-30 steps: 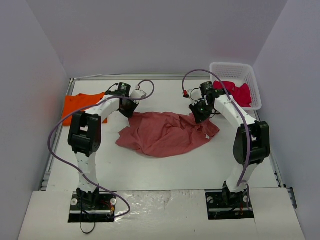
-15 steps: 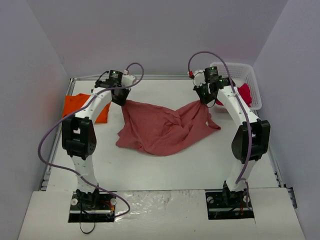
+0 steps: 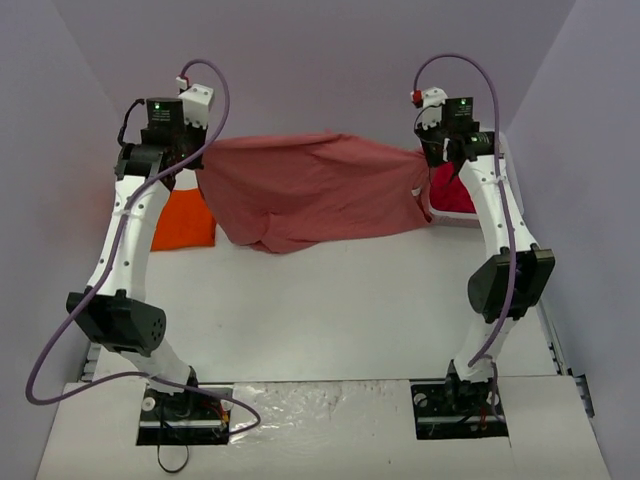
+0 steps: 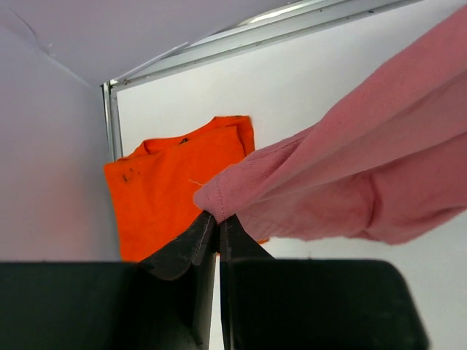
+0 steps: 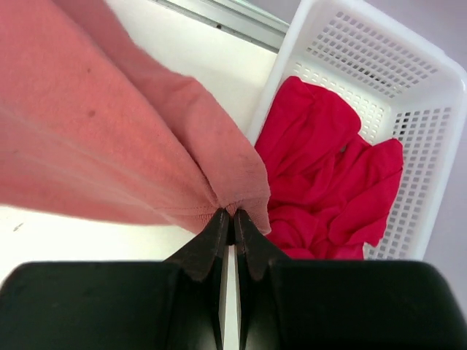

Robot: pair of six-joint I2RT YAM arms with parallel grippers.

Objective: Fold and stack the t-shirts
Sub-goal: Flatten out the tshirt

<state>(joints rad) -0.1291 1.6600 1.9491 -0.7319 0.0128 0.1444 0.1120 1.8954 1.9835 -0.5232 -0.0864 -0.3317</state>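
The large brick-red t-shirt (image 3: 310,190) hangs stretched in the air between both grippers, its lower edge drooping toward the table. My left gripper (image 3: 197,160) is shut on its left corner (image 4: 219,200). My right gripper (image 3: 430,160) is shut on its right corner (image 5: 237,197). The orange t-shirt (image 3: 182,222) lies flat at the far left of the table, also in the left wrist view (image 4: 164,189). The crimson-pink t-shirt (image 5: 328,182) lies crumpled in the white basket (image 5: 408,80), mostly hidden in the top view (image 3: 455,195).
The white basket stands at the far right corner of the table. Grey walls enclose the table on three sides. A metal rail (image 4: 241,40) runs along the back edge. The white tabletop (image 3: 330,310) lies below the hanging shirt.
Both arms have risen and spread apart, lifting the brick-red shirt off the table from a crumpled heap into a stretched hanging sheet. The orange and crimson shirts have not moved.
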